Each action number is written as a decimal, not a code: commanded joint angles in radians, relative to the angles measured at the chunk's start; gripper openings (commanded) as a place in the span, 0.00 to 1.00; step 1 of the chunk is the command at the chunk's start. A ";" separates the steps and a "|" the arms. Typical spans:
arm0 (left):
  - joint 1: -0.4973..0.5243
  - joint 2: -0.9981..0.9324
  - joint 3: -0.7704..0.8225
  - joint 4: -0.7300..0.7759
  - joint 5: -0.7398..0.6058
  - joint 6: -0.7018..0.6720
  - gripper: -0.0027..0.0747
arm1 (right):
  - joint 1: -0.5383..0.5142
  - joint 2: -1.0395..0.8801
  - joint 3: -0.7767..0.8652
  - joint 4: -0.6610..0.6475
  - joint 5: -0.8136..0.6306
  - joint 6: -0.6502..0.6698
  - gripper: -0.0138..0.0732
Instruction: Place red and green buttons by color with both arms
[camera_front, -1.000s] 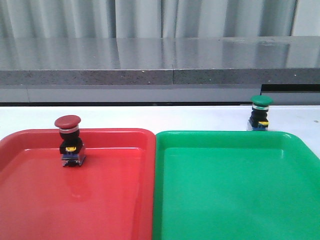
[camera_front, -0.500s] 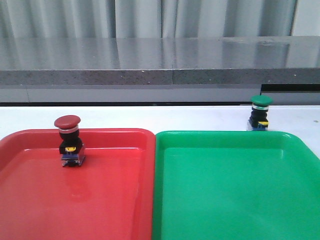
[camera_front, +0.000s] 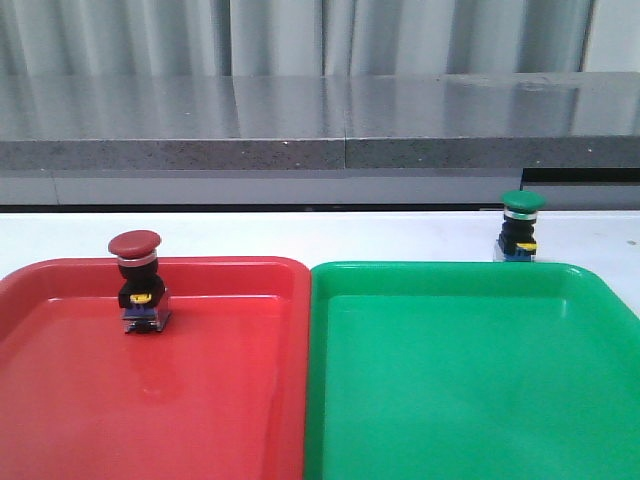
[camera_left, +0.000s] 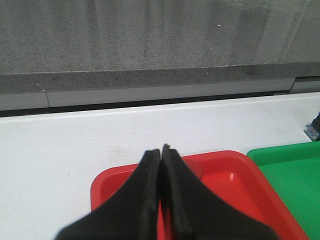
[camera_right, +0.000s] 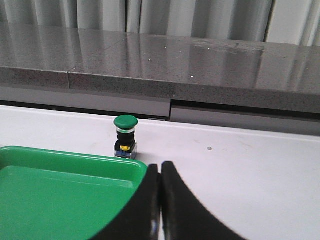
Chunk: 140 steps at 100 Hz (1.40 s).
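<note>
The red button (camera_front: 137, 280) stands upright inside the red tray (camera_front: 150, 400), near its far rim. The green button (camera_front: 521, 228) stands upright on the white table just behind the far rim of the green tray (camera_front: 470, 380), outside it. Neither gripper shows in the front view. In the left wrist view my left gripper (camera_left: 161, 149) is shut and empty above the red tray (camera_left: 112, 182); the red button's cap (camera_left: 198, 171) peeks out beside one finger. In the right wrist view my right gripper (camera_right: 160, 167) is shut and empty, near the green tray's corner (camera_right: 60, 190), with the green button (camera_right: 125, 136) beyond it.
The two trays lie side by side, touching, on the white table (camera_front: 330, 235). A raised grey stone ledge (camera_front: 320, 150) runs along the table's far edge, with grey curtains behind it.
</note>
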<state>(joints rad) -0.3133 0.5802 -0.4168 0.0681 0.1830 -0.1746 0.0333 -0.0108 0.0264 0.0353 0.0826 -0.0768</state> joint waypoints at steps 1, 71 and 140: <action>0.003 -0.001 -0.024 0.002 -0.086 -0.004 0.01 | -0.007 -0.016 -0.014 0.004 -0.077 0.002 0.08; 0.124 -0.341 0.236 0.005 -0.153 0.060 0.01 | -0.007 -0.016 -0.014 0.004 -0.077 0.002 0.08; 0.143 -0.615 0.460 0.009 -0.171 0.060 0.01 | -0.007 -0.016 -0.014 0.004 -0.077 0.002 0.08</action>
<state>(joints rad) -0.1712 -0.0054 0.0018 0.0760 0.0954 -0.1111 0.0333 -0.0108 0.0264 0.0353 0.0826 -0.0768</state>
